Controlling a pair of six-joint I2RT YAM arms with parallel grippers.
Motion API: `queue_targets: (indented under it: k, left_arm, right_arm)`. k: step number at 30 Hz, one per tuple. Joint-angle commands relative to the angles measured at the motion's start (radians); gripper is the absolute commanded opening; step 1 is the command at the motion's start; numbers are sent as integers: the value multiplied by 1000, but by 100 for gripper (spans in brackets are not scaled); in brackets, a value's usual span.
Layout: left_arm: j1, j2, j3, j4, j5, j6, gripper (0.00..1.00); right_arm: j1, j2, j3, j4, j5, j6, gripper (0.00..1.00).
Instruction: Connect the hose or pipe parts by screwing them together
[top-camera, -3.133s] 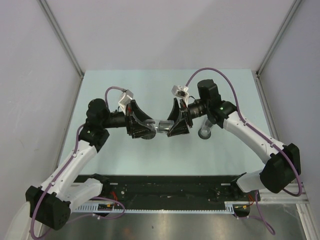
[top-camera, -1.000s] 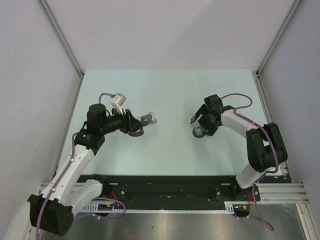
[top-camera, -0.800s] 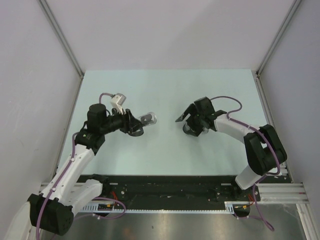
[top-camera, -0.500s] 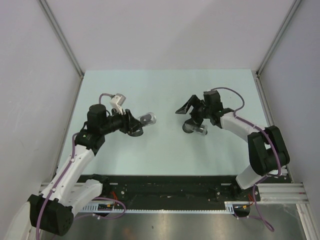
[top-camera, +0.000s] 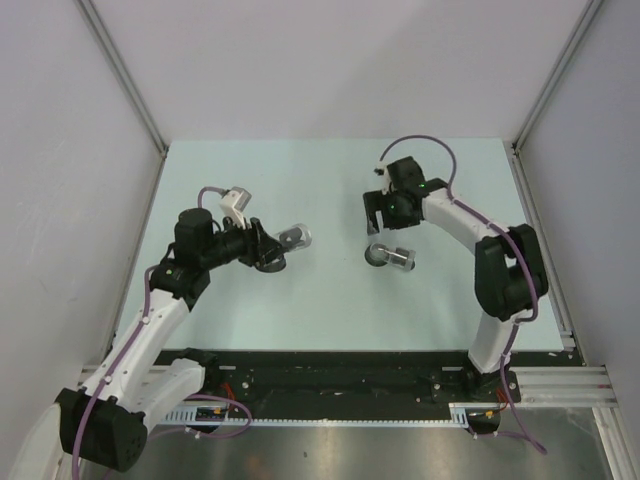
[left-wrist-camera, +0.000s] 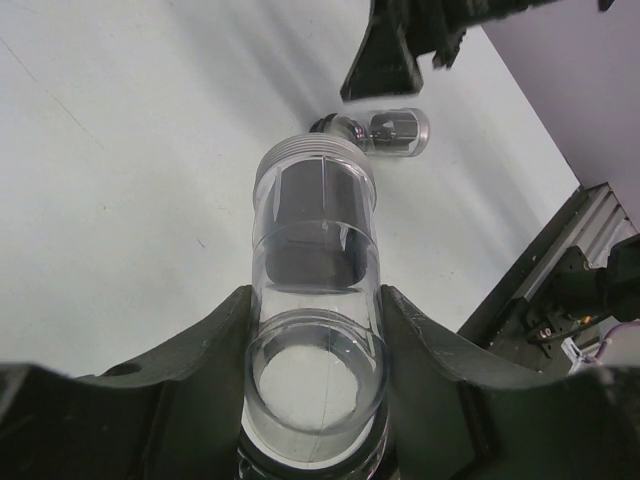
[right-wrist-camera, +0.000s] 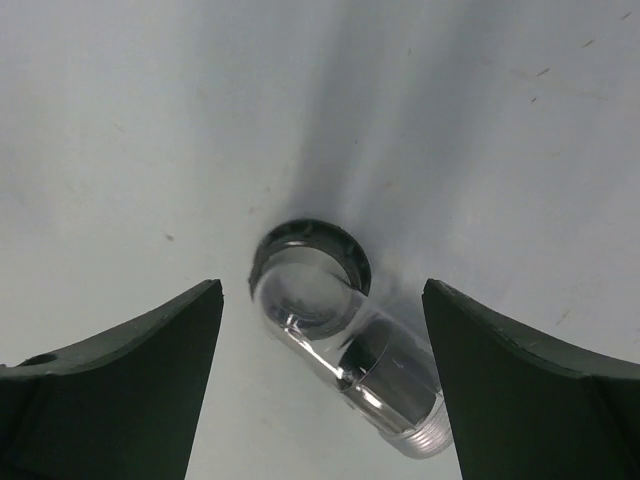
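Currently the left hand (top-camera: 272, 250) clamps one clear fitting (top-camera: 296, 238), threaded end pointing toward the second fitting (top-camera: 392, 257), which lies on the desk (top-camera: 320, 310) below the right hand (top-camera: 385, 208), jaws wide.

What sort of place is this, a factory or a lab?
Most likely a robotics lab test cell, not a factory. A left arm and right arm are bolted by a pale table, white panels box it in, and the workpieces are a held pipe fitting and a loose pipe fitting.
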Motion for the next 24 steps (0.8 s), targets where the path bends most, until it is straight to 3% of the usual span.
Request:
queue_targets:
  k: [1, 5, 8, 12, 20, 24]
  left_arm:
    - [4, -6, 2, 23, -15, 7, 0]
    - [2, -14, -1, 25, -21, 7, 0]
    - [2, -14, 1, 26, -23, 7, 0]
    - [2, -11, 4, 25, -17, 7, 0]
    - [4, -6, 4, 25, -21, 7, 0]
    - [2, -11, 1, 23, -24, 7, 0]
  right_arm:
    - [90, 77, 36, -165, 192, -221, 87]
    - [115, 121, 37, -185, 189, -244, 86]
    - [130, 130, 39, -191, 184, -235, 79]
    - [161, 121, 37, -187, 233, -215, 47]
    - [217, 60, 37, -141, 169, -11, 43]
    - [216, 83, 37, -145, 152, 29, 52]
